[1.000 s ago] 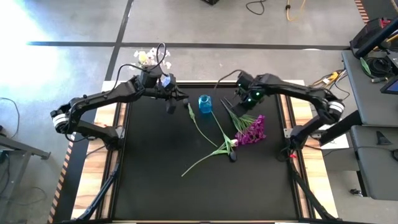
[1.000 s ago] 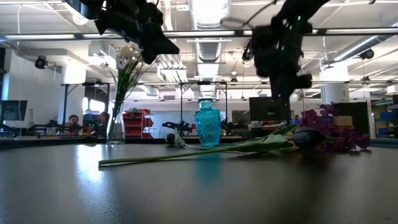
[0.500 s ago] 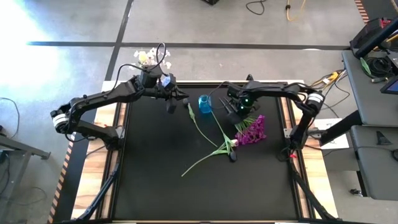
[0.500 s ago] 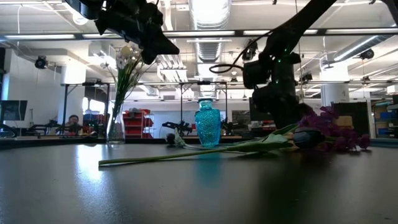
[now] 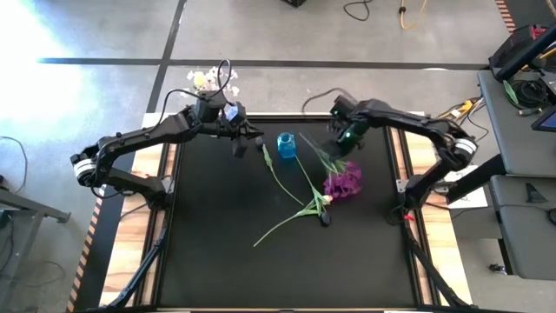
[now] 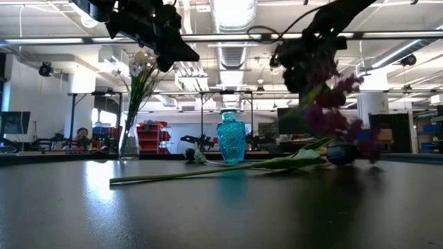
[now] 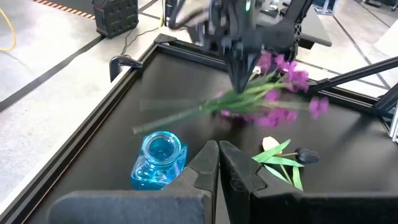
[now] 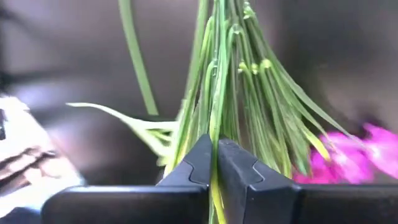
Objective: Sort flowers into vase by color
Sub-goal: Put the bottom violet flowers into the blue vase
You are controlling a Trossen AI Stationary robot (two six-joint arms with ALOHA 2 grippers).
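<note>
One magenta-purple spray lifted clear of table, stems clamped in right pincer, blossoms dangling below

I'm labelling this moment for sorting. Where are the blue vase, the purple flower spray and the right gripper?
blue vase [image 5: 287,144]: high view, on its open mouth.
purple flower spray [image 5: 342,182]: high view, on the blossom cluster.
right gripper [image 5: 341,149]: high view, at its jaws, shut on the spray's stems.
</note>
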